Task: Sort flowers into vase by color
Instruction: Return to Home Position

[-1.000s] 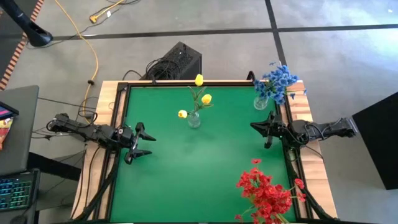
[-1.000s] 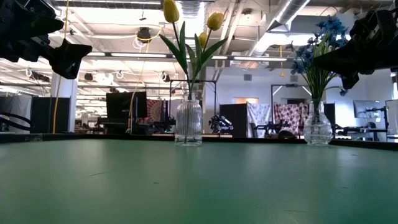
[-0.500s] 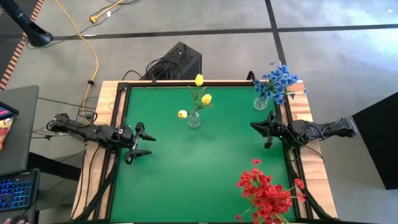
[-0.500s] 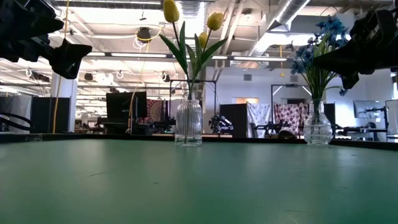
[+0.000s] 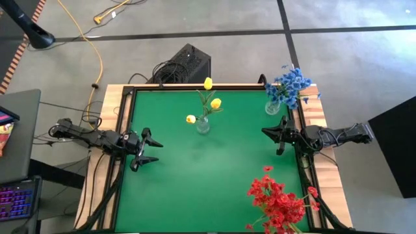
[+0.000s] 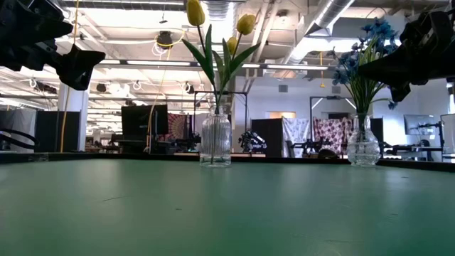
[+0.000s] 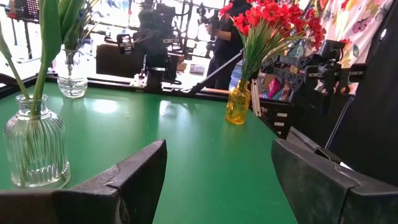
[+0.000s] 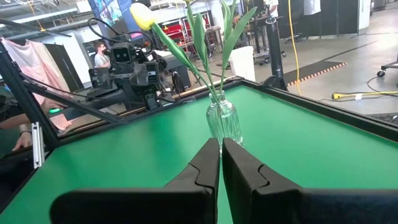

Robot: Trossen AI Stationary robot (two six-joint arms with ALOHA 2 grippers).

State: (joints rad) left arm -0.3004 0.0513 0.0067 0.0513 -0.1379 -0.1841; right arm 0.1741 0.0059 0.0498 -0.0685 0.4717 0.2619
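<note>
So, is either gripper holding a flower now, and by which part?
Nothing is held. The left gripper is open and empty; the right gripper has its jaws shut on nothing.

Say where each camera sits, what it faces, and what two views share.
High: overhead, straight down on the table, left gripper and right gripper.
Low: table height, facing tulip vase and blue flowers; grippers at top corners.
Left wrist: past open fingers toward red flowers.
Right wrist: past shut fingers toward tulip vase.
Shared: all four show the tulip vase.
</note>
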